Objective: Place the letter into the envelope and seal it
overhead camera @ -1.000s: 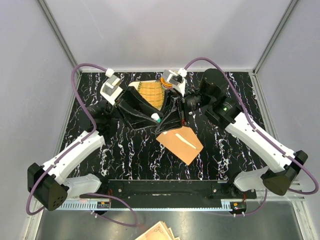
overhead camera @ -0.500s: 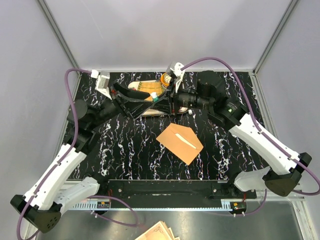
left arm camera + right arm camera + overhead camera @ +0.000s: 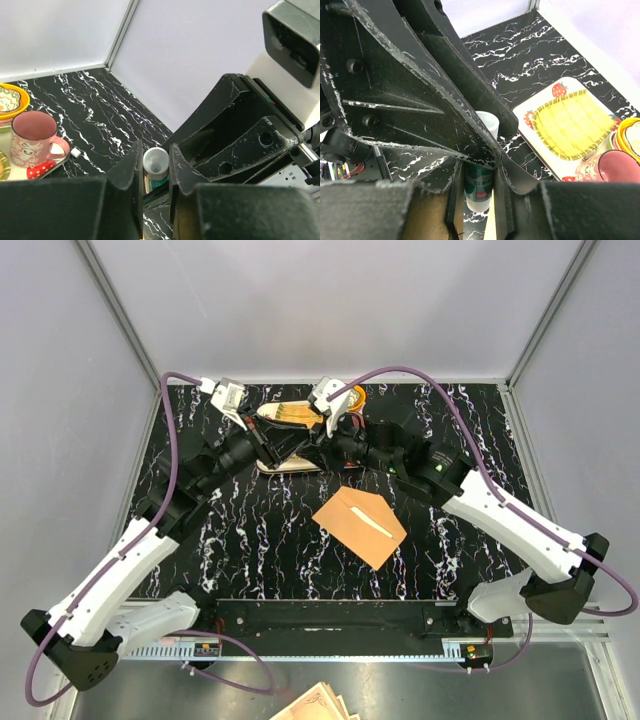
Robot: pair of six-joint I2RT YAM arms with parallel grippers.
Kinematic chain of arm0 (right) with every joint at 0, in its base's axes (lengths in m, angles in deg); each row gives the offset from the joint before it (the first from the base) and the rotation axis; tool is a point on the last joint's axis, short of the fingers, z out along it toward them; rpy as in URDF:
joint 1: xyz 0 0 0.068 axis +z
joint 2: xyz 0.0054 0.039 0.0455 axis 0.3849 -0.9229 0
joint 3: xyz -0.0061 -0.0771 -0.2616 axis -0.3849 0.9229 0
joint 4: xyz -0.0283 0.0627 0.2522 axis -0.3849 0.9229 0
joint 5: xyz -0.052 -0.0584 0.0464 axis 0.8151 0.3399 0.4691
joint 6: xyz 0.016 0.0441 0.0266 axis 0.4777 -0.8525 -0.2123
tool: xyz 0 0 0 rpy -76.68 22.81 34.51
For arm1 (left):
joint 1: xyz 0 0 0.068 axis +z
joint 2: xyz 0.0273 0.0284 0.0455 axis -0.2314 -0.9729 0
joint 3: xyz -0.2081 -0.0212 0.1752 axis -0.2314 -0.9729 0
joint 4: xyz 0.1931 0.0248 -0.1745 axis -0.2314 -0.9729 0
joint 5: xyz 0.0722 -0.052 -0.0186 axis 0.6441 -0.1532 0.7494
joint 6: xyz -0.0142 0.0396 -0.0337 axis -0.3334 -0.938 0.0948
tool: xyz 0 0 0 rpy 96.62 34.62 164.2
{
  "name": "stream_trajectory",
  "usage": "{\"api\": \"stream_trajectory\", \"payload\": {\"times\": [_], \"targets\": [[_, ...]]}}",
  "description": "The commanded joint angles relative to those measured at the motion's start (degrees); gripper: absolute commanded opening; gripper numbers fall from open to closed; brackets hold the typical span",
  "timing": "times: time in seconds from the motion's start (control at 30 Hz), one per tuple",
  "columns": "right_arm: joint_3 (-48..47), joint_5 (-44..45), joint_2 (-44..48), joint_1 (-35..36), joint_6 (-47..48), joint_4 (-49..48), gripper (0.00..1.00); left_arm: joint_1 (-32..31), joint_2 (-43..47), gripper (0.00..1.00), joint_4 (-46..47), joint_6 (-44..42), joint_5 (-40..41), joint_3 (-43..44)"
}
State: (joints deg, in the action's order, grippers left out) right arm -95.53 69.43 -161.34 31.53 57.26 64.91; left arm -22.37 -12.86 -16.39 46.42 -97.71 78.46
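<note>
The envelope (image 3: 350, 530) lies flat nearest me at mid-tabletop (image 3: 250, 540), seen whole only from above, with bare marble along all its edges. At its 11 o'clock my left pincer (image 3: 156, 155) and right pincer (image 3: 479, 175) meet head-on, both pinching one tube (image 3: 480, 192). The left wrist view shows its white top, the right its green body; from above I cannot make it out. The tray (image 3: 545, 100) lies close beyond, leaving little room there.

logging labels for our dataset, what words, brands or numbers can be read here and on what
None can be read.
Green tube: red and white patch on its label, too blurred.
Rail stickers: too small.
Envelope: no writing shows.
</note>
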Motion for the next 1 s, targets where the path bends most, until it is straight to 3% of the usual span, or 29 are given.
{"api": "stream_trajectory", "payload": {"times": [0.0, 0.07, 0.1, 0.13, 0.2, 0.23, 0.27, 0.3, 0.43, 0.53, 0.57, 0.67, 0.77, 0.83, 0.87, 0.93, 0.97], "targets": [[-3.69, -0.72, 0.88, 0.94, -0.96, -0.41, 0.0, 0.24, 1.16, 0.0, 3.9, -3.98, -3.1, 0.17], [-3.08, -6.57, 1.68, 0.24, -1.67, -0.5, 0.0, 1.99, 2.57, 0.0, 8.73, -3.12, -9.07, -3.94], [-2.64, -8.62, 2.81, -0.12, -2.72, -0.85, 0.0, 3.48, 3.45, 0.0, 12.76, 1.32, -17.2, -5.88], [-1.6, -11.16, 3.34, -0.64, -3.34, -1.37, 0.0, 6.28, 3.28, 0.0, 22.63, 4.67, -21.28, -7.73], [-0.19, -23.8, 5.1, -4.5, -8.66, -4.53, 0.0, 7.18, 1.1, 0.0, 27.62, 9.95, -31.28, -8.45], [2.34, -28.28, 5.63, -6.43, -11.66, -7.07, 0.0, 8.49, 0.04, 0.0, 37.74, 13.2, -34.65, -8.97], [3.67, -37.2, 6.33, -9.32, -14.74, -13.79, 0.0, 8.76, -1.01, 0.0, 44.28, 17.5, -37.2, -10.11], [4.64, -40.51, 6.69, -10.31, -20.43, -16.64, 0.0, 8.85, -3.11, 0.01, 49.14, 23.28, -41.41, -9.77], [5.35, -53.61, 5.38, -11.19, -30.57, -26.83, 0.0, 7.37, -10.32, 0.06, 79.67, 41.06, -47.95, -7.31], [7.29, -59.34, 3.88, -11.11, -40.15, -36.78, 0.0, 4.74, -16.74, 0.12, 95.87, 56.61, -49.0, -4.15], [7.55, -61.26, 3.44, -11.11, -42.09, -40.28, 0.0, 3.85, -17.71, 0.25, 95.94, 58.22, -49.96, -2.4], [7.29, -61.29, 2.3, -11.19, -44.31, -39.54, 0.0, 2.87, -17.46, 0.5, 95.68, 54.99, -51.56, -2.64], [5.01, -56.57, 3.35, -11.19, -34.93, -27.11, 0.0, 5.59, -15.45, 0.63, 84.82, 50.44, -48.22, -4.13], [3.78, -50.17, 4.75, -11.19, -26.66, -17.36, 0.0, 8.58, -12.46, 0.66, 76.29, 46.83, -48.13, -4.58], [3.51, -46.21, 5.28, -11.28, -24.11, -14.16, 0.0, 9.63, -11.41, 0.66, 71.03, 40.54, -47.95, -4.32], [2.47, -33.86, 6.25, -11.28, -18.22, -7.31, 0.0, 13.23, -6.85, 0.63, 42.71, 28.42, -43.59, -4.05], [2.11, -29.34, 6.34, -10.85, -16.2, -5.7, 0.0, 13.86, -4.21, 0.6, 28.5, 9.64, -38.6, -1.96]]}}
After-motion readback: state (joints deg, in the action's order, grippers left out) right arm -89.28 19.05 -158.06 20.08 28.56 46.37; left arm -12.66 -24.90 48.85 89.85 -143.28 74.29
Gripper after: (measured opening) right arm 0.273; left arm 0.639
